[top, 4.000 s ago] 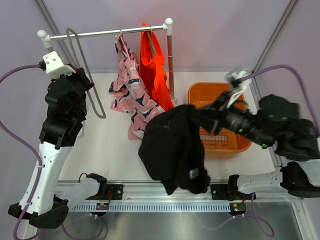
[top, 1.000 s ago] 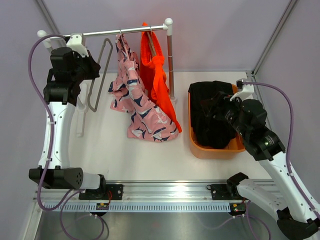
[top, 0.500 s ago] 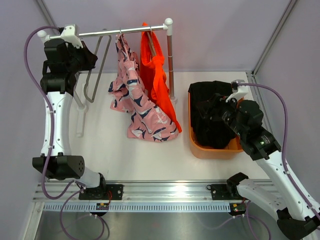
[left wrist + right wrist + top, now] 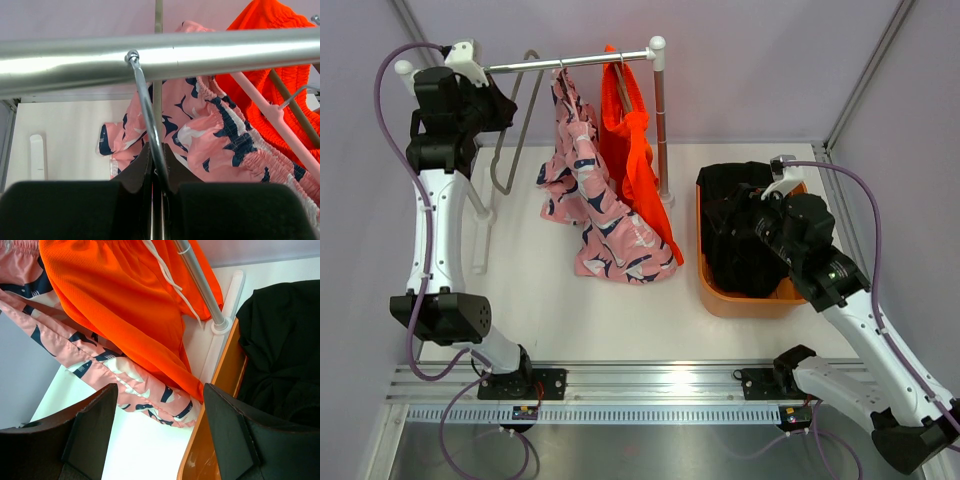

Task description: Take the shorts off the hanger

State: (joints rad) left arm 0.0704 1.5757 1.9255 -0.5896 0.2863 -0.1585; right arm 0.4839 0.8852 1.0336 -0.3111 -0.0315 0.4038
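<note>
Only wrist-close: left fingers [image 4: 133,172] around hanger [image 4: 147,116].

I take the white tabletop [image 4: 570,310] as reference. Plain lilac walls [image 4: 770,60] stand behind it and on both sides. Grey frame struts [image 4: 863,72] rise at its far corners. A slotted aluminium rail [image 4: 650,412] runs along its near edge, with a brushed metal plate [image 4: 650,455] below that. Lighting is even; shadows are soft.
</note>
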